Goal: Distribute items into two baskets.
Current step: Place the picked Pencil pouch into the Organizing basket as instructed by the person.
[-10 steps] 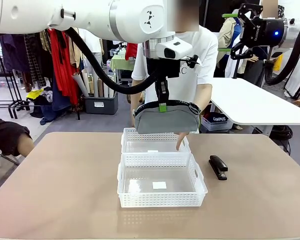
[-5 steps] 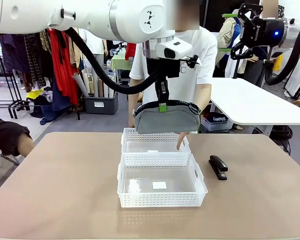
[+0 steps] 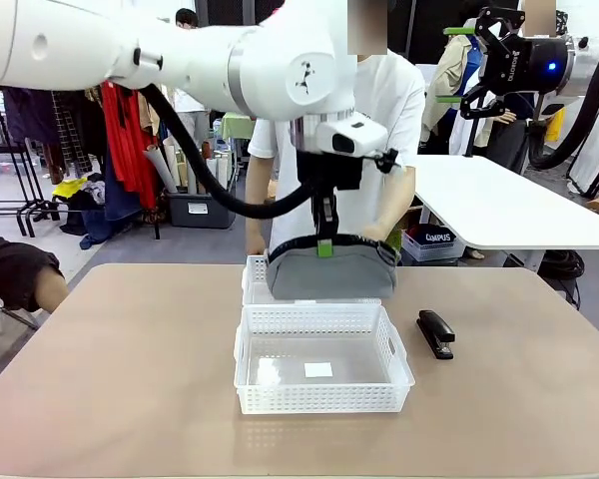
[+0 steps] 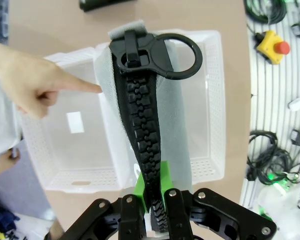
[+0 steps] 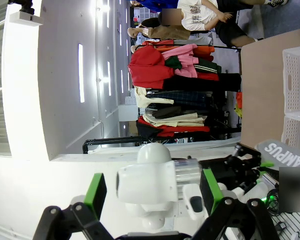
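Observation:
My left gripper [image 3: 324, 245] is shut on the black zipper strip of the grey pouch [image 3: 324, 273]. The pouch hangs in the air above the baskets. From the left wrist, the zipper [image 4: 142, 125] runs up from my shut left gripper [image 4: 155, 199] near the rims where the two baskets meet, and a person's finger [image 4: 85, 85] touches the pouch's side. The nearer, larger basket [image 3: 319, 399] holds only a small white label. On the table right of it lies the black stapler [image 3: 435, 332]. My right gripper [image 3: 485, 58] hangs open high at the right, holding nothing, its green pads [image 5: 95, 193] wide apart.
A person in a white shirt [image 3: 389, 110] stands close behind the far basket. A white table [image 3: 499, 205] is at the back right. Both baskets' lattice walls [image 5: 296, 65] show at the right wrist view's edge. Bare tan tabletop [image 3: 130, 369] spreads left of the baskets.
The left arm has come down, lowering the pouch toward the baskets. The person's hand is still at the far basket's right part, now hidden behind the pouch in the front view. The right arm has not moved.

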Robot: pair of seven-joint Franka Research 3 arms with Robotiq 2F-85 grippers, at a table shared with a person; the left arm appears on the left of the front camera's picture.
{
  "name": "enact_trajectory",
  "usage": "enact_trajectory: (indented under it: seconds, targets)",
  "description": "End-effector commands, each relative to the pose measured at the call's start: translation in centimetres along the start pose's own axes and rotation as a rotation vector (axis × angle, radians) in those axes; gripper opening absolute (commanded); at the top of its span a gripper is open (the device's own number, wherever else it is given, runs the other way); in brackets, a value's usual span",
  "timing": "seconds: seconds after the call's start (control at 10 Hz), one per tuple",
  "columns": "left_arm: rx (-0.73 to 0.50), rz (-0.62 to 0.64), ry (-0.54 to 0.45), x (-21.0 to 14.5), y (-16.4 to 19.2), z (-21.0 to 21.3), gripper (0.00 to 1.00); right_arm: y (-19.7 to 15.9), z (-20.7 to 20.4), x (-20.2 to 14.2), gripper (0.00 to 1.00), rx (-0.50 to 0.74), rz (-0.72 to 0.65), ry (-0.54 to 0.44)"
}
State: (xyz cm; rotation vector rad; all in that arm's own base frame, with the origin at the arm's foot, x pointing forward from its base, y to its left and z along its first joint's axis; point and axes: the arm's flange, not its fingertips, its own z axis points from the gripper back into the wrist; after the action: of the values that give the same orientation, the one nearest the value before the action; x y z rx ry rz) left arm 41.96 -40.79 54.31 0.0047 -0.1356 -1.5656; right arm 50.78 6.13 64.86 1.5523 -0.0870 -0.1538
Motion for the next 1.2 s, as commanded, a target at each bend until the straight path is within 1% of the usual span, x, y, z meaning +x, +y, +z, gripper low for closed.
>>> enact_trajectory:
  seconds: [0.0, 0.3, 0.6, 1.0, 1.1]
  targets:
    - [-0.015, 0.029, -0.023, -1.3, -1.4, -2.2, 0.00, 0.2, 0.1, -0.3, 1.00, 0.006, 0.001, -0.001]
    - [-0.016, 0.026, -0.034, -2.1, -1.1, -6.1, 0.00, 0.2, 0.1, -0.3, 1.00, 0.006, 0.001, -0.001]
    - [-0.024, 0.054, -0.038, -3.1, -0.4, -9.2, 0.00, 0.2, 0.1, -0.3, 1.00, 0.006, 0.001, -0.001]
    - [-0.046, 0.069, -0.007, -3.4, -0.8, -12.6, 0.00, 0.2, 0.1, -0.3, 1.00, 0.006, 0.001, -0.001]
    - [-0.050, 0.076, -0.016, -3.5, -0.8, -13.5, 0.00, 0.2, 0.1, -0.3, 1.00, 0.006, 0.001, -0.001]
